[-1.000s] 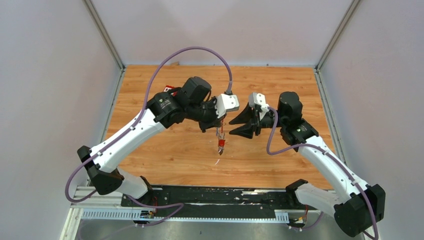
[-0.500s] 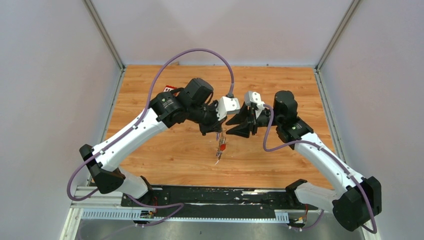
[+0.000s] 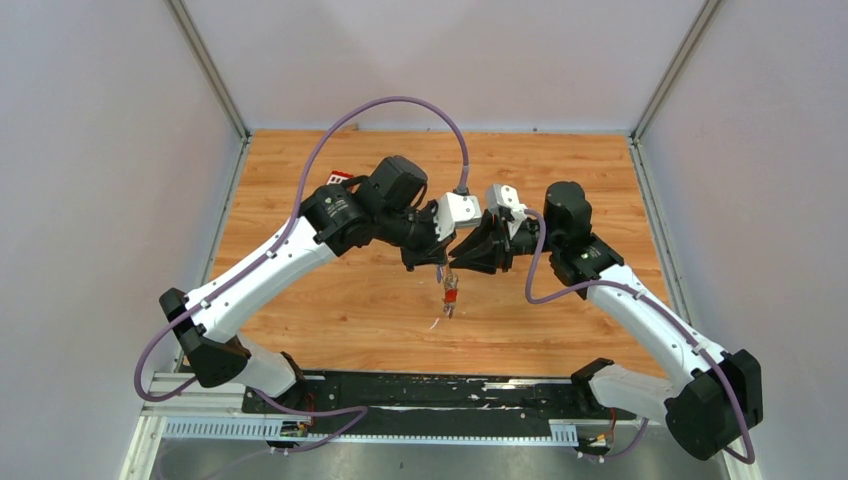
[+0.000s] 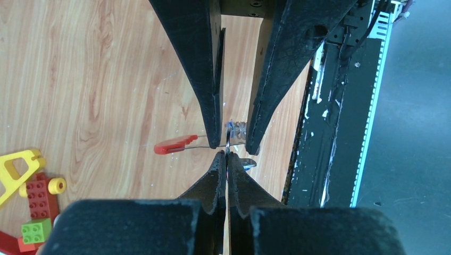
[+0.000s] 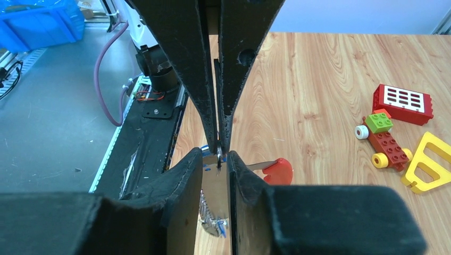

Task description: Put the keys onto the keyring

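Note:
My left gripper (image 3: pixel 439 262) is shut on the thin metal ring of the keyring (image 4: pixel 227 142) and holds it above the table; its fingertips (image 4: pixel 220 159) pinch the ring edge-on. A red-headed key (image 4: pixel 173 144) sticks out sideways from the ring, and a small blue-tinted piece (image 4: pixel 237 127) hangs beside it. In the top view the bundle (image 3: pixel 450 296) dangles below both grippers. My right gripper (image 5: pixel 215 157) is open, with one finger on each side of the ring and the left fingertips. The red key head (image 5: pixel 278 170) shows just right of its fingers. A silver and blue piece (image 5: pixel 214 222) hangs lower.
Toy blocks lie on the wood at the far left: a red block with white buttons (image 5: pixel 404 103), a small wheeled block car (image 5: pixel 385 144) and a yellow triangular frame (image 5: pixel 428 159). The black rail (image 3: pixel 420 392) runs along the near edge. A blue bin (image 5: pixel 40 24) stands off the table.
My right gripper has moved left until its open fingers straddle the ring held by the left gripper. The dangling bundle has shifted slightly right. The left gripper stays shut.

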Available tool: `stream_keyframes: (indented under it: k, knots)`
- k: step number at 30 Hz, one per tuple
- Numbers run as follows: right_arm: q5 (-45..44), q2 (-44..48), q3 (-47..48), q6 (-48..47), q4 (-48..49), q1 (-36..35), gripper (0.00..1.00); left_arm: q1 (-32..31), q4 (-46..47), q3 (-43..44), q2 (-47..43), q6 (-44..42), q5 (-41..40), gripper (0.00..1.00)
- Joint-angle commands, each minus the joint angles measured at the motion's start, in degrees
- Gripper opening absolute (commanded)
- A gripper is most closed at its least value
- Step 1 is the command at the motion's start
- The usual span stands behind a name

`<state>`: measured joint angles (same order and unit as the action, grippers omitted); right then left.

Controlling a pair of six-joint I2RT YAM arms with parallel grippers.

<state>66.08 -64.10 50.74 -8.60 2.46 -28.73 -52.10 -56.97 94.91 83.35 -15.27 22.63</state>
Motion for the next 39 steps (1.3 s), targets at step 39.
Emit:
stream_keyframes:
  k: [39]
  knots:
    - [1.3, 3.8, 1.5, 2.2, 4.1, 1.6, 0.00, 4.1, 27.5, -21.6, -18.7, -5.0, 9.0, 0.39]
